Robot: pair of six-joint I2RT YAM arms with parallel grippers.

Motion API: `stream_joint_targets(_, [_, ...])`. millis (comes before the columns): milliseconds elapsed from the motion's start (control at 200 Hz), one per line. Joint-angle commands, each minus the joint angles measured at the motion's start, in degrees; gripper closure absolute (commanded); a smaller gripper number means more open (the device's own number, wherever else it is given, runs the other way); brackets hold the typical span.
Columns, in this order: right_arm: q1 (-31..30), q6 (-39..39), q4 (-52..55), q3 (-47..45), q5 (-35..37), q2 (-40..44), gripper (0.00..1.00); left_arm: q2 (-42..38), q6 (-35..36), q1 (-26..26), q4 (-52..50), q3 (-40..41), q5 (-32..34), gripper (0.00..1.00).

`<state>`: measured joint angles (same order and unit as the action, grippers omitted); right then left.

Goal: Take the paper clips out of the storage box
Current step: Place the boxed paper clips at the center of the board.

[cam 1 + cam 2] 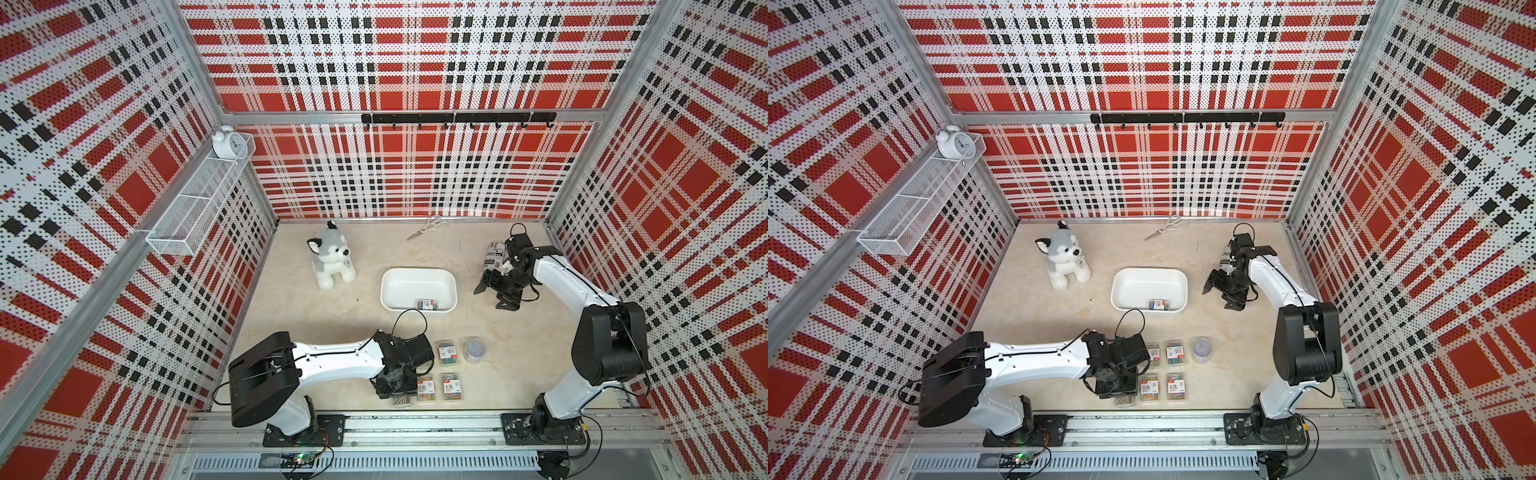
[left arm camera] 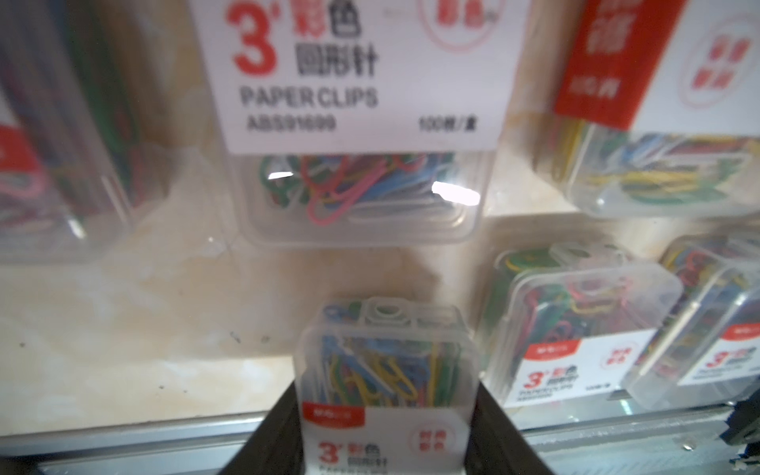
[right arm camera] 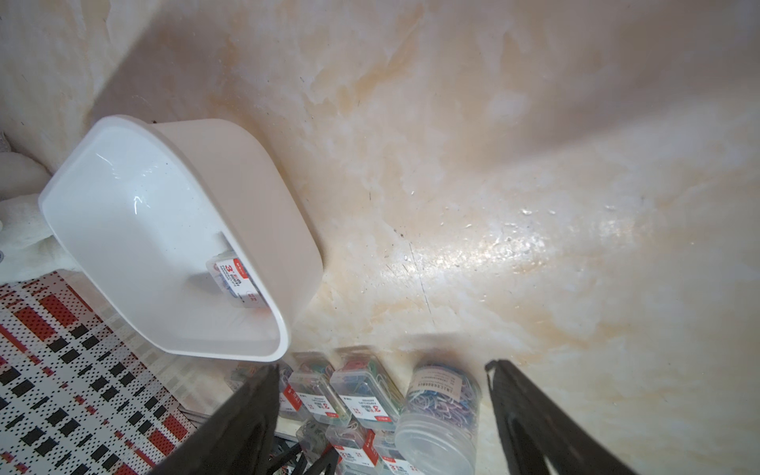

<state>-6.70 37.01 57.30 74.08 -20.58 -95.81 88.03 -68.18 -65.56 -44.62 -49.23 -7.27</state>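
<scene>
The white storage box [image 1: 384, 291] stands mid-table, and one paper clip case [image 1: 429, 304] lies in its near right corner. That case [image 3: 236, 281] and the box [image 3: 123, 214] also show in the right wrist view. My left gripper [image 2: 386, 395] is shut on another clear case of coloured clips [image 2: 382, 353], low near the table's front edge [image 1: 402, 401]. Several cases [image 1: 447, 353] and a round clear tub [image 1: 475, 350] sit on the table beside it. My right gripper [image 1: 494, 297] hangs open and empty to the right of the box.
A plush husky [image 1: 330, 262] sits left of the box, and scissors [image 1: 428, 227] lie by the back wall. A black-and-white printed cylinder [image 1: 494, 253] stands behind the right wrist. A wire basket [image 1: 199, 199] with an alarm clock [image 1: 227, 143] hangs on the left wall.
</scene>
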Motion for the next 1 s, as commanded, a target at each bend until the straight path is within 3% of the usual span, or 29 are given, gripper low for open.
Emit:
stream_joint_targets(0, [-0.2,0.0,0.1,0.4,0.5,0.8,0.15,1.0,2.4,1.3,-1.7,-1.5,1.0,0.46])
stream_joint_targets(566, [-0.2,-0.3,0.8,3.9,0.3,-2.8,0.15,3.4,4.1,1.6,-1.5,-1.3,-0.5,0.45])
stream_joint_targets(997, [-0.2,0.0,0.5,4.1,0.3,-3.2,0.15,4.7,6.1,2.5,-3.0,-2.6,-0.1,0.38])
